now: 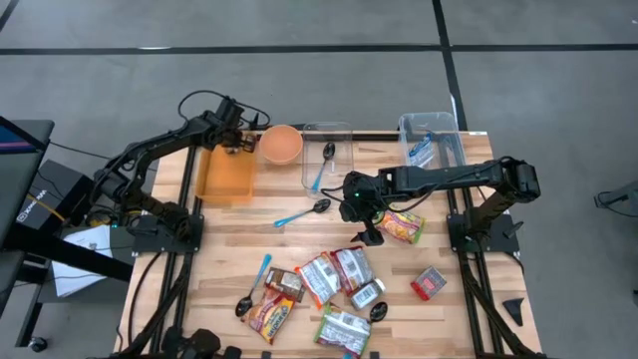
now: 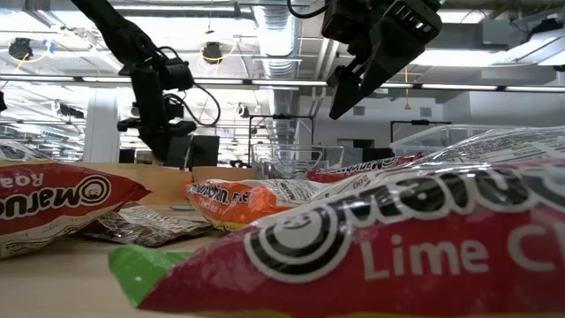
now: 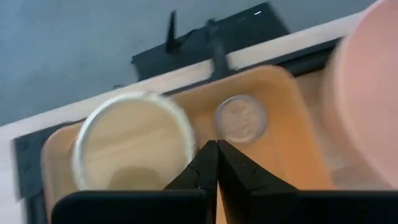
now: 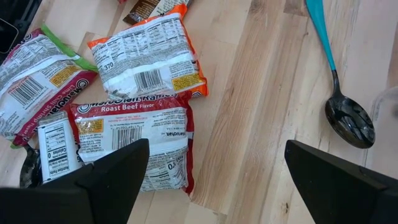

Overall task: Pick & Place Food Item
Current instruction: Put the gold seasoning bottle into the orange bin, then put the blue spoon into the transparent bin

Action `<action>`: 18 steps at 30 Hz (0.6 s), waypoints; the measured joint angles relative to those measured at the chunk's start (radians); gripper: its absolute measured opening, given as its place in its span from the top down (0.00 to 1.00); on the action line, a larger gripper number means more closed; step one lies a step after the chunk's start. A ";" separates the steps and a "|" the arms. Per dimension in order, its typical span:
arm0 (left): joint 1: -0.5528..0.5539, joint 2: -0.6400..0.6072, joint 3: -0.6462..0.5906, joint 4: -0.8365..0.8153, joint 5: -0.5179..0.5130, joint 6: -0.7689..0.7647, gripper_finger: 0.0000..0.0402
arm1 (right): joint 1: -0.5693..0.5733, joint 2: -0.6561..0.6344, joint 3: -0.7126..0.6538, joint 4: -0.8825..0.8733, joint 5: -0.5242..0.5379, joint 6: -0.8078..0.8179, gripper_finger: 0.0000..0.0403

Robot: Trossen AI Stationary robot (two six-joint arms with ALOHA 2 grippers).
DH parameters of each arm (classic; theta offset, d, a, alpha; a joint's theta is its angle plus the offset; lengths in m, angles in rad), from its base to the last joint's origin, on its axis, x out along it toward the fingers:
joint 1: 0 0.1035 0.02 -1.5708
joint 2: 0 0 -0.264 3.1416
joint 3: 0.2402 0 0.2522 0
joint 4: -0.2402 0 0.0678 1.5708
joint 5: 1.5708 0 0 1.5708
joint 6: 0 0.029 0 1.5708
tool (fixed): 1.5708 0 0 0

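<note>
Roast-beef ramen, a flat crinkled red-and-white plastic packet (image 4: 134, 146), lay on the pale wooden plank desk (image 1: 299, 239) directly under my right pincer (image 1: 364, 221), edge to edge with an orange-trimmed noodle packet (image 4: 149, 59). That pincer hung above the desk with its two dark fingers (image 4: 106, 180) spread wide and nothing between them. Beside it I saw a glossy black spoon with a slim blue handle (image 4: 339, 93) lying flat on the planks, and a lime-green-edged crinkly packet (image 4: 37, 87) overlapping the pile's far side. A yellow-and-red packet (image 1: 402, 226) sat just beside the right arm's wrist.

My left pincer (image 3: 216, 163) hovered over the shallow orange plastic tray (image 1: 225, 175) at the desk's back corner, its fingers pressed together, empty. Under it the tray held a round clear-rimmed lid (image 3: 134, 149) and a small silvery disc (image 3: 240, 118). A smooth round pink bowl (image 1: 281, 144) stood just beside the tray.
</note>
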 joint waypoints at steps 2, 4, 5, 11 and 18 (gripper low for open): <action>0.000 0.000 0.000 0.035 0.041 0.011 1.00 | 0.000 0.000 0.000 0.000 0.000 0.000 0.08; 0.000 0.000 0.000 0.068 0.084 0.015 1.00 | 0.000 0.000 0.000 0.000 0.000 0.000 0.08; 0.000 0.000 0.000 0.084 0.108 0.019 1.00 | 0.000 0.000 0.000 0.000 0.000 0.000 0.08; -0.019 0.000 0.000 0.183 0.326 0.068 1.00 | 0.000 0.000 0.000 -0.001 0.000 0.000 0.08; -0.110 0.000 0.000 0.231 0.612 0.172 0.99 | 0.000 0.000 0.000 -0.014 0.001 0.000 0.08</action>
